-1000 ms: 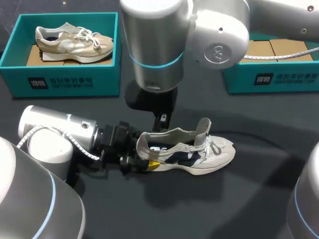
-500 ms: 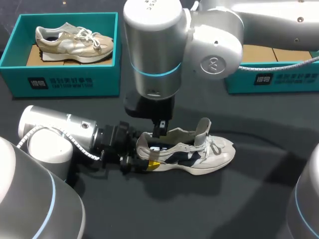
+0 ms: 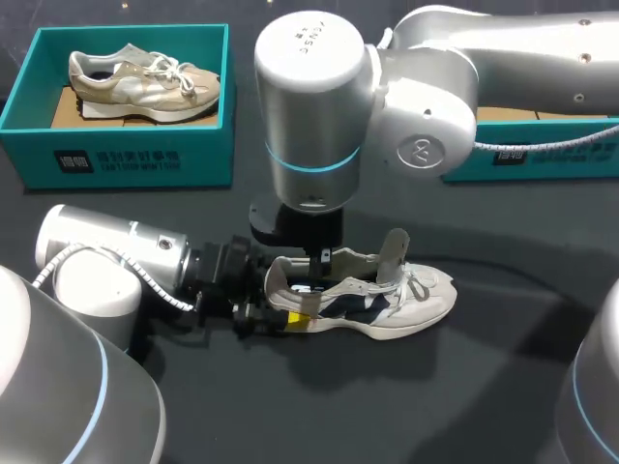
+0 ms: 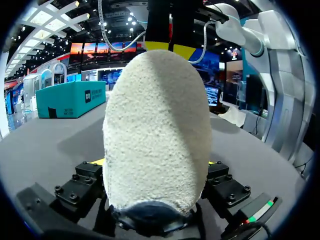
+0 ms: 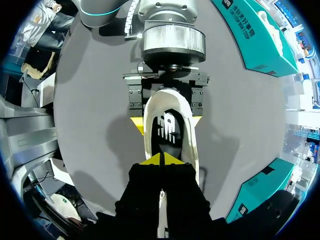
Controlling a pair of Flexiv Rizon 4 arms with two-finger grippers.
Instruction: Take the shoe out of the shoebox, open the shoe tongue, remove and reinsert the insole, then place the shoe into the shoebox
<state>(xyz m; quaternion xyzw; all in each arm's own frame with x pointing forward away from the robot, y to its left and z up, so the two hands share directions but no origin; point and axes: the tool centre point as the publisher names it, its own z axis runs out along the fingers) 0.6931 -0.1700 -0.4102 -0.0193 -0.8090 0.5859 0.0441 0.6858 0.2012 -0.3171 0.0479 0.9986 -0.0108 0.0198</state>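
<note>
The shoe (image 3: 363, 295) lies on its sole in the lower middle of the head view, out of any box. The left gripper (image 3: 282, 307) pinches its heel from both sides, evidently to pin it to the table (image 3: 464, 387) while the other arm works inside. The right gripper (image 5: 162, 160) hangs over the shoe's mouth, yellow tips pressed together into a narrow wedge above the insole (image 5: 167, 132) — a shape suited to slipping in. The tongue (image 3: 395, 246) stands raised, keeping the opening clear.
</note>
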